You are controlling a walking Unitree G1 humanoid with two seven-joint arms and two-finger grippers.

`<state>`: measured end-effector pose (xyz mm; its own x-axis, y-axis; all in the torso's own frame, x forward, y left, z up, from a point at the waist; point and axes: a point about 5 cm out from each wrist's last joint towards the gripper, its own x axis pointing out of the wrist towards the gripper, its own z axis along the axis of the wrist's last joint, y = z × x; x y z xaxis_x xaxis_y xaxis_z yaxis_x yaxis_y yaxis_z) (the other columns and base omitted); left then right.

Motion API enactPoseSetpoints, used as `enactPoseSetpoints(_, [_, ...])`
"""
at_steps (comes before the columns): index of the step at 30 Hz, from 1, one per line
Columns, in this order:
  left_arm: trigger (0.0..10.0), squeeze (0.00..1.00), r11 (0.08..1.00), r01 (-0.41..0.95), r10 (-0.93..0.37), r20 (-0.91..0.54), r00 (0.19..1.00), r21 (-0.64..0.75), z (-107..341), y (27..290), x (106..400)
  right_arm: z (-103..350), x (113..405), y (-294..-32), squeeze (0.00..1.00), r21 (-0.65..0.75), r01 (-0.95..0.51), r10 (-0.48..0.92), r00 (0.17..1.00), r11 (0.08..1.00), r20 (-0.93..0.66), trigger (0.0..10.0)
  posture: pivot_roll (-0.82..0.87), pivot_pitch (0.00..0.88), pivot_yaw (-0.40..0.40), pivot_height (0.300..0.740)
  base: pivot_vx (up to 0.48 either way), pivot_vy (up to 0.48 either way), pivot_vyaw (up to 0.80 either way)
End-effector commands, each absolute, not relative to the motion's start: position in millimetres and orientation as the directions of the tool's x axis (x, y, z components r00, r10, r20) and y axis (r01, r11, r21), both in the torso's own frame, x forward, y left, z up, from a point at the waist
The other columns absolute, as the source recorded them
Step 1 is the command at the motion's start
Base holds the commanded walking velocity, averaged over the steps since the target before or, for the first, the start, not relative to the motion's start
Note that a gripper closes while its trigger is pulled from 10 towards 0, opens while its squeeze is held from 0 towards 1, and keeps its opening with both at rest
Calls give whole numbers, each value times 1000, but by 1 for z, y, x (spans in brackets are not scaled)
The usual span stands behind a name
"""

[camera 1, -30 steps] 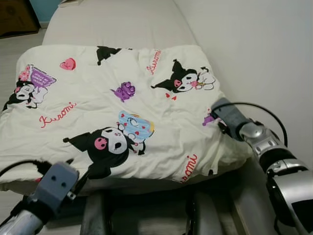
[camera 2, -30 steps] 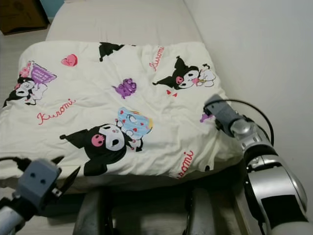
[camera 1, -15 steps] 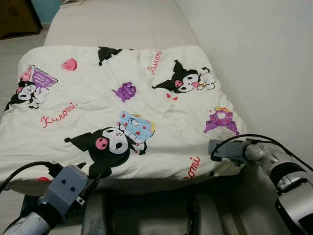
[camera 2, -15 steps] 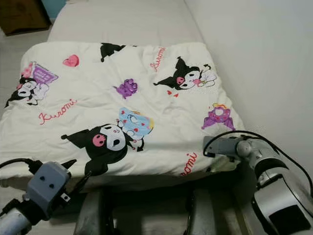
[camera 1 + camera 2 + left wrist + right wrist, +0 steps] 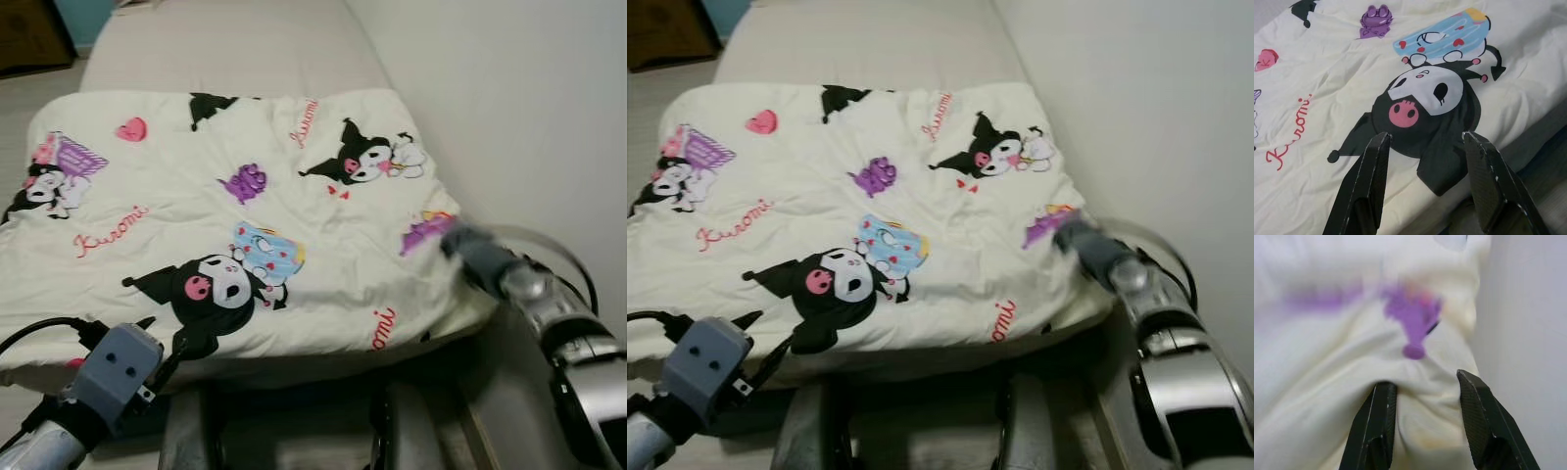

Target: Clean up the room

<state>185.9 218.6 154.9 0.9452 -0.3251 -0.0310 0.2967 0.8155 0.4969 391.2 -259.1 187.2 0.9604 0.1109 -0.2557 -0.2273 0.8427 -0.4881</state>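
Covering bed (image 5: 235,44): cream cartoon-print duvet (image 5: 196,196), white wall (image 5: 509,98) alongside.

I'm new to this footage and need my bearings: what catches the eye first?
A cream comforter printed with black cartoon characters and red lettering covers the near end of the bed, beside a white wall. The left hand, fingers apart, hovers over the comforter's near edge at a big black character print. The right hand, open and blurred, is at the comforter's wall-side edge by a purple print.

Cream blanket (image 5: 245,225), black, purple, pink cartoon prints
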Motion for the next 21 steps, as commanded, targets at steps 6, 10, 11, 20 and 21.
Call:
enactPoseSetpoints(6, [10000,0,818,314,-319,-76,945,482,150,220,175,227,398,-240,0,-205,-419,407,908,885,-99,10000,168,273,-25,541,0,0,0])
enactPoseSetpoints(10, [10000,0,820,310,-312,-78,947,481,148,221,177,244,402,-241,0,-149,-343,348,937,928,13,10000,172,273,-20,541,0,0,0])
enactPoseSetpoints(11, [10000,0,819,310,-312,-79,947,483,149,221,178,248,403,-247,0,-180,-254,262,965,950,20,10000,175,272,-18,541,0,0,0])
enactPoseSetpoints(20, [10000,0,815,315,-315,-83,945,486,149,221,178,256,399,-282,0,-372,78,-71,997,925,33,10000,174,266,-15,541,0,0,0])
enactPoseSetpoints(21, [10000,0,814,316,-316,-86,945,486,148,220,178,250,399,-281,0,-387,54,-55,998,921,9,10000,172,266,-14,541,0,0,0])
